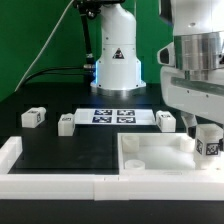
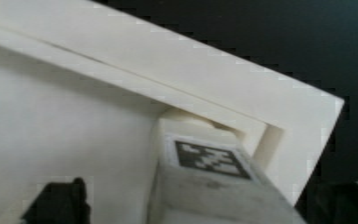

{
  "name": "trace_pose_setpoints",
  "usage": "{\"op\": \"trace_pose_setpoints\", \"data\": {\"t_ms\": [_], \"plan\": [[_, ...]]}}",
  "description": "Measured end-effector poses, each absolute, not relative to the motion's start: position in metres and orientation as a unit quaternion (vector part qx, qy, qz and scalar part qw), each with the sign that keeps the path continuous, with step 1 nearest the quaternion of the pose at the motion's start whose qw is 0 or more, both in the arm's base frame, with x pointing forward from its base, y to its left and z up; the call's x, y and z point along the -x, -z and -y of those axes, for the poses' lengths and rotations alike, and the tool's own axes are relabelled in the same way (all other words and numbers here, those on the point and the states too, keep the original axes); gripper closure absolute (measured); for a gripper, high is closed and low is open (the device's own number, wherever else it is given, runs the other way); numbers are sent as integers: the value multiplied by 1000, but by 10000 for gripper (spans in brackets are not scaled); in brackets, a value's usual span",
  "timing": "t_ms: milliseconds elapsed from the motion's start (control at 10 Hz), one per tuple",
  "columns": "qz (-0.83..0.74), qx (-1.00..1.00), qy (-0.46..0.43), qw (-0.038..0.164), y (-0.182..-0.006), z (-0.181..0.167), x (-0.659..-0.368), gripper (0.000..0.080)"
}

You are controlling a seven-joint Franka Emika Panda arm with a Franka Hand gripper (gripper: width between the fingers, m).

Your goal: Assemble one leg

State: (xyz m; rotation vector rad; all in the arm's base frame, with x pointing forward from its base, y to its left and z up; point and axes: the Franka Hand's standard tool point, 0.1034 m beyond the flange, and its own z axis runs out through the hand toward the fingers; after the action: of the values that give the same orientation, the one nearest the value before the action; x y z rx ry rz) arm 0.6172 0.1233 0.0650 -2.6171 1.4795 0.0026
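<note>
One leg (image 1: 207, 141), a small white block with a black-and-white tag, stands upright at the corner of the large white square part (image 1: 150, 152) at the exterior view's right. In the wrist view the leg (image 2: 208, 160) sits in that part's corner socket (image 2: 211, 120). My gripper (image 1: 205, 128) is straight above it, also seen in the wrist view (image 2: 208, 208). Its jaws straddle the leg, and a gap shows between the dark left finger (image 2: 57, 200) and the leg. Three more legs lie on the table, two toward the left (image 1: 34, 117) (image 1: 66, 124) and one right of the middle (image 1: 166, 121).
The marker board (image 1: 113, 116) lies flat in the middle of the black table. Long white border bars (image 1: 50, 184) run along the front and left. The robot base (image 1: 116, 60) stands at the back, with cables to its left.
</note>
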Motion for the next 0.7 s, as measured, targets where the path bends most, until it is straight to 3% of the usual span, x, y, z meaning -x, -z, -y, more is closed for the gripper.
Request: {"op": "trace_pose_setpoints", "data": {"t_ms": [700], "plan": [[-91, 994, 20, 53, -66, -123, -619, 151]]}}
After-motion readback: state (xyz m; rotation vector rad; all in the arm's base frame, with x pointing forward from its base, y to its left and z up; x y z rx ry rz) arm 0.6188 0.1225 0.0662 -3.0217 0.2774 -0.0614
